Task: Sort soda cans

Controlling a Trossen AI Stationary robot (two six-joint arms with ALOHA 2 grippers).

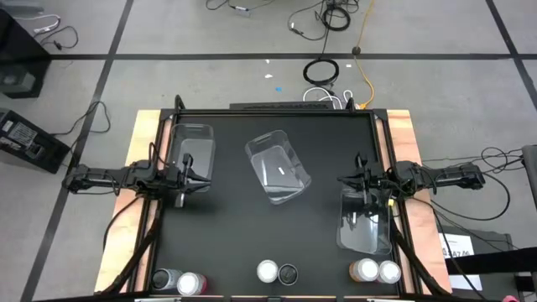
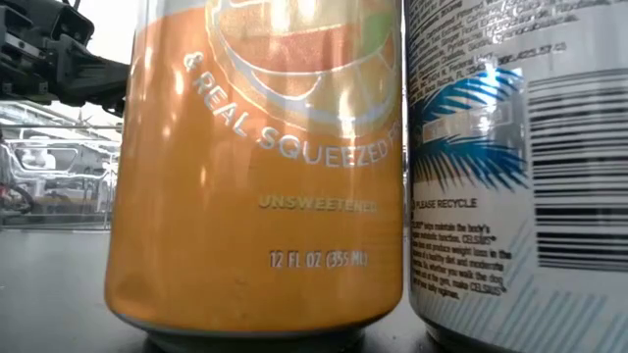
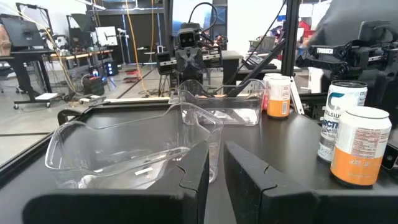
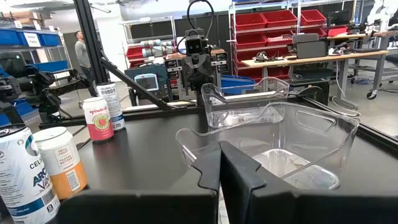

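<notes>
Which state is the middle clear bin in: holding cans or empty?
Empty. In the high view the middle bin shows only bare clear plastic, and all six cans stand upright in pairs along the table's near edge.

bright even light, glare on bins [image 1: 277, 170]

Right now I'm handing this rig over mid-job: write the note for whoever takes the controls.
Grippers: left gripper slightly open, empty, over the left bin; right gripper shut, empty, at the right bin.
Soda cans: all six upright along the table's near edge, as left pair, centre pair, right pair.
The centre bin sits askew mid-table.
Done: nothing; no bin holds a can.
Left: sort all six.
</notes>
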